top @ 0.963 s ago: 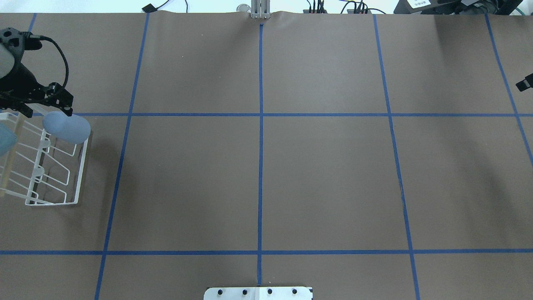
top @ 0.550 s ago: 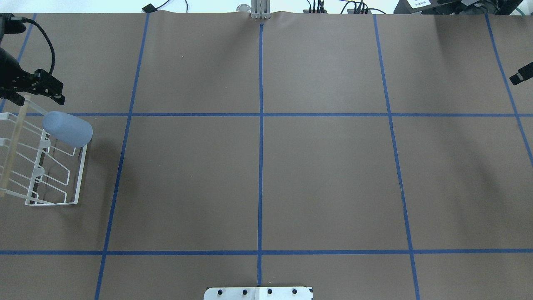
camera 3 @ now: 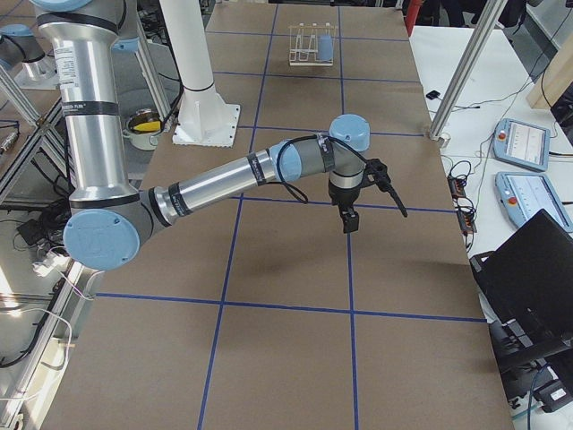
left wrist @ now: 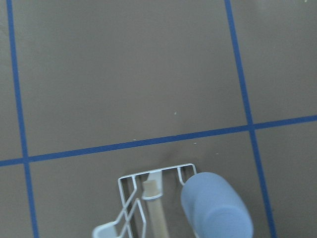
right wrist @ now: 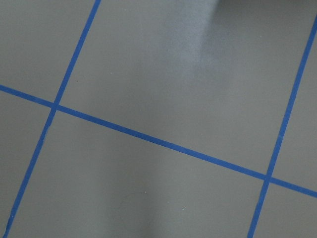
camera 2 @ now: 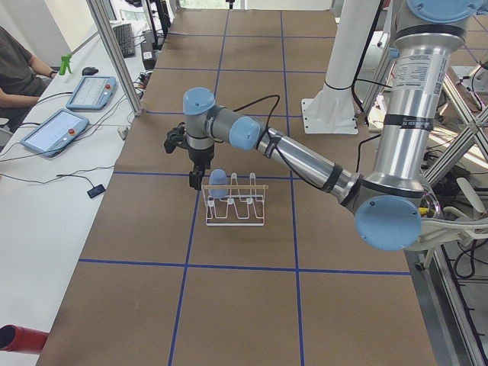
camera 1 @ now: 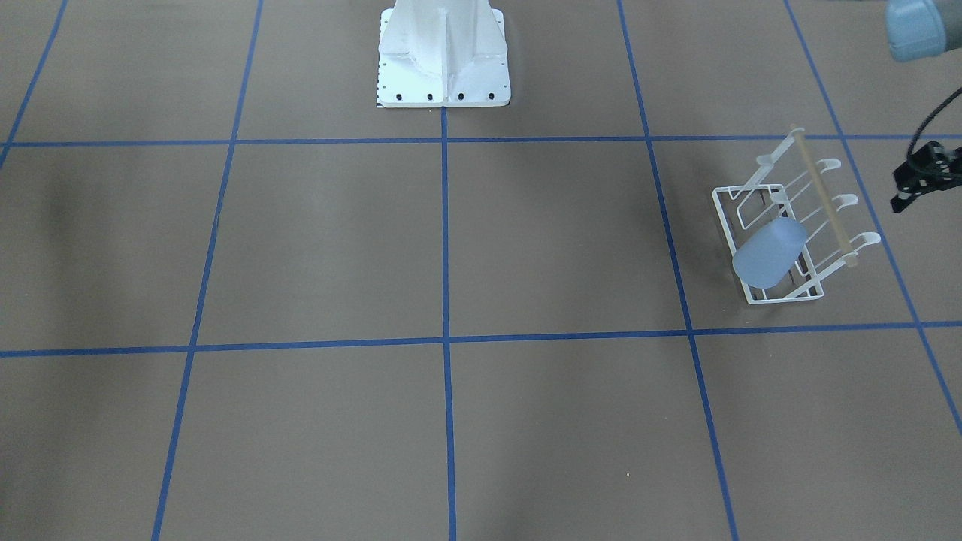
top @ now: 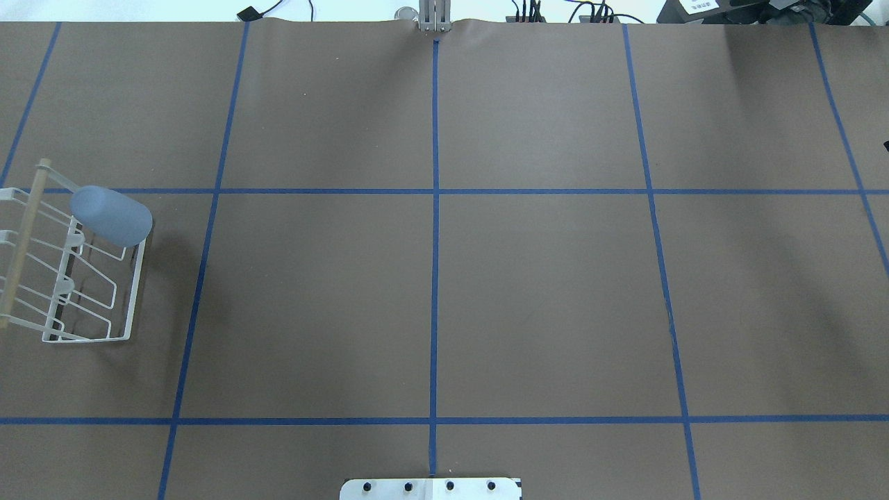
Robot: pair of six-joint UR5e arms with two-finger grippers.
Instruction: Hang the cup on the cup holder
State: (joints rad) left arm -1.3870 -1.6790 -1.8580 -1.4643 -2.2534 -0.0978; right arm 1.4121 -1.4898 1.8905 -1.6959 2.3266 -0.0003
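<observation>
The cup (top: 111, 215) hangs mouth-down and tilted on a slanted prong of the cup holder (top: 137, 292). It sits at the end of the rack farthest from the robot, on the side facing the middle of the worktop (top: 542, 298), and rests free of both grippers. Its closed base points up and outward. From the left wrist camera you look down on that round base, with the rack's end wires and the tip of the tan wooden bar (top: 24, 243) just beside it. The bar runs along the top of the white wire frame.

The rack stands on the robot's left part of the brown worktop, close to a crossing of the blue tape lines (top: 435, 191). The left gripper (camera 2: 196, 180) hangs raised off the rack's outer side, toward the table's left end, apart from rack and cup alike. Its fingers are spread, though the front-facing view catches only a dark piece of it at the picture's edge. The right gripper (camera 3: 347, 219) hangs over the worktop well apart, toward the robot's right end. It shows clearly only from the side camera, so you cannot tell whether its fingers are spread or pressed together. The robot's white pedestal (camera 1: 443, 52) stands at the worktop's near edge.
</observation>
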